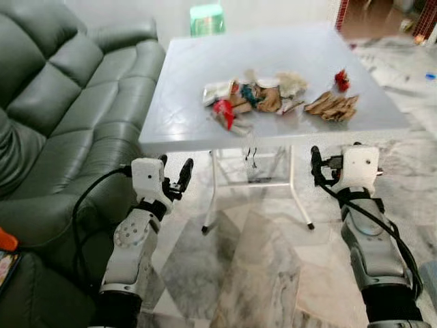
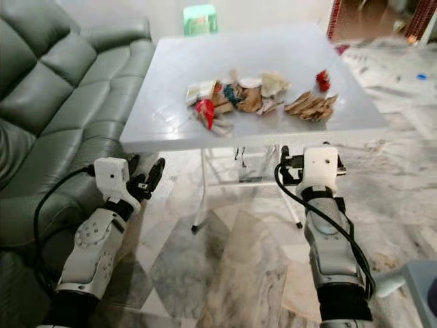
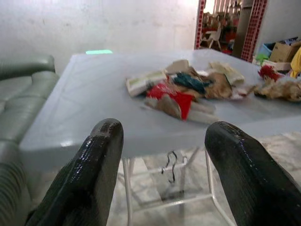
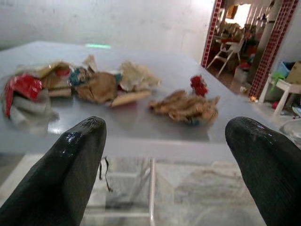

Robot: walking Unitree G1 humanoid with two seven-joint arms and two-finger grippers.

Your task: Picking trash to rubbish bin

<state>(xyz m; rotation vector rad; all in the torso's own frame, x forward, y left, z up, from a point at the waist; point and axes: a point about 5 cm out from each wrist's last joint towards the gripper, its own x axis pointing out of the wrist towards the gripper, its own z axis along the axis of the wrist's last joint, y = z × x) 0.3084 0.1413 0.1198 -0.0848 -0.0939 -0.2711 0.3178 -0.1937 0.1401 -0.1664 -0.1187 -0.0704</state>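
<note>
A heap of trash (image 1: 254, 96) lies on the pale grey folding table (image 1: 184, 126): crumpled brown paper, a white carton and a red wrapper (image 1: 224, 109). To its right sit a separate wad of brown paper (image 1: 332, 106) and a small red scrap (image 1: 341, 80). Both grippers are held higher than and short of the table's near edge. My left gripper (image 1: 175, 169) is open and empty, facing the red wrapper (image 3: 171, 96). My right gripper (image 1: 334, 160) is also open and empty, facing the brown wad (image 4: 186, 107).
A dark grey sofa (image 1: 61, 102) runs close along the table's left side. The table's white legs (image 1: 212, 195) stand on a marble floor (image 1: 266, 273). A green stool (image 1: 207, 19) is behind the table. A grey-blue object (image 2: 416, 283) sits at the lower right.
</note>
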